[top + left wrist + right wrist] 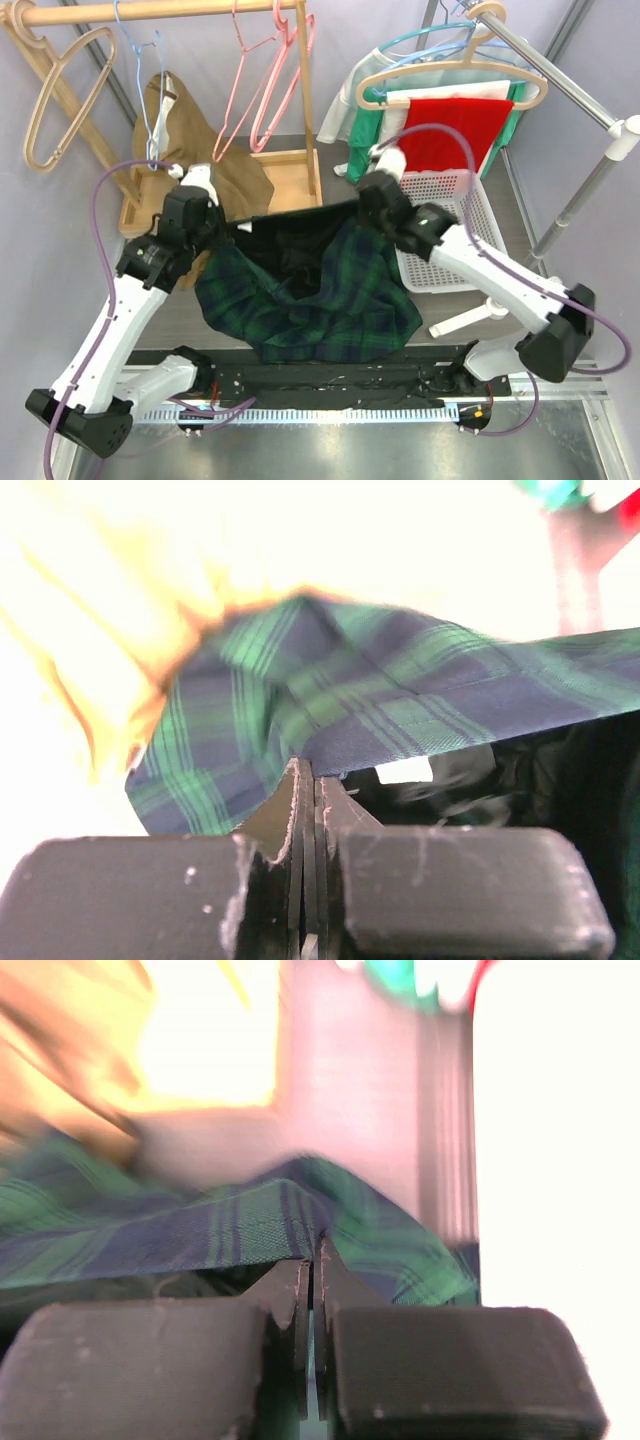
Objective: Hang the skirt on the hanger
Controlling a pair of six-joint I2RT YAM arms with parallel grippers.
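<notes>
A dark green and navy plaid skirt (310, 290) hangs stretched between my two grippers above the table. My left gripper (212, 222) is shut on the skirt's left waistband corner (300, 730). My right gripper (362, 205) is shut on the right waistband corner (300, 1225). The waist opening gapes between them, showing black lining. Several empty hangers hang on the wooden rack: a beige one (60, 95), a light blue one (150, 80) and pink ones (265, 70).
A tan garment (195, 150) drapes on the wooden rack base (290, 175). A white basket (450, 210) stands at right under a metal rail (560, 85) with hung red and green clothes (455, 125). A black mounting bar (330, 380) lies at the near edge.
</notes>
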